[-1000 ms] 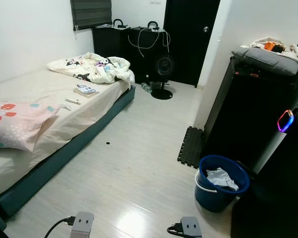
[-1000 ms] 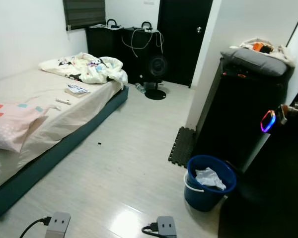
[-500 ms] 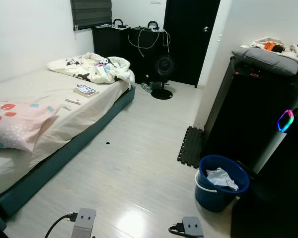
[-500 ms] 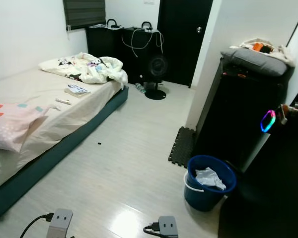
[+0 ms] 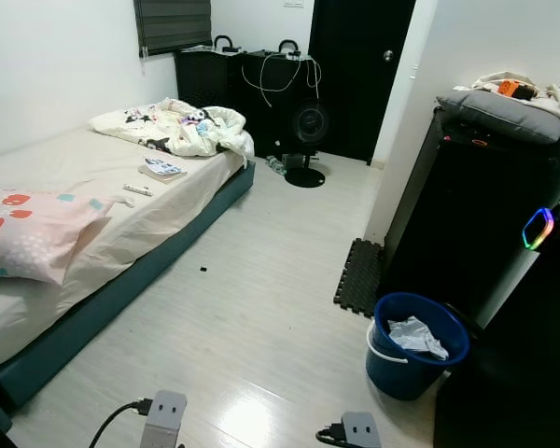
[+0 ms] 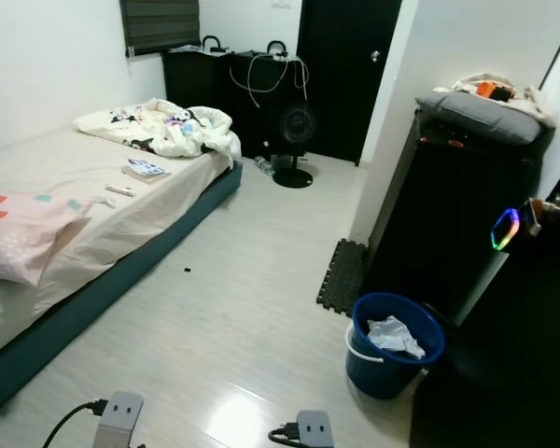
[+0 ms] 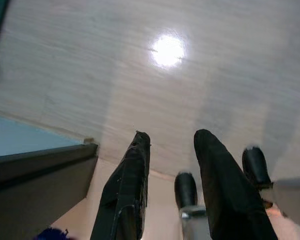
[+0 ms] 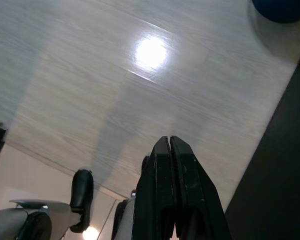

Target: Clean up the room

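Note:
A blue bucket (image 5: pixel 415 347) with crumpled white paper (image 5: pixel 416 335) inside stands on the floor at the right. On the low bed (image 5: pixel 93 201) lie a crumpled patterned blanket (image 5: pixel 182 126), a small book (image 5: pixel 162 169), a white stick-like item (image 5: pixel 137 190) and a pink pillow (image 5: pixel 33 231). A small dark speck (image 5: pixel 203 270) lies on the floor beside the bed, and a bottle (image 5: pixel 275 165) lies near the fan. My left gripper (image 7: pixel 172 135) hangs open over bare floor. My right gripper (image 8: pixel 169 139) hangs shut with nothing in it, the bucket's edge (image 8: pixel 282 9) beyond it.
A tall black cabinet (image 5: pixel 471 205) with a grey cushion (image 5: pixel 504 110) on top stands at the right, with a black foam mat (image 5: pixel 359 276) at its foot. A floor fan (image 5: pixel 308 131), dark cases (image 5: pixel 233 84) and a black door (image 5: pixel 359 65) are at the far end.
The scene holds nearly still. Of the grey parts of my wrists at the bottom edge, the left has risen and shifted slightly right, and the right has sunk slightly. The light ring on the right has changed colour.

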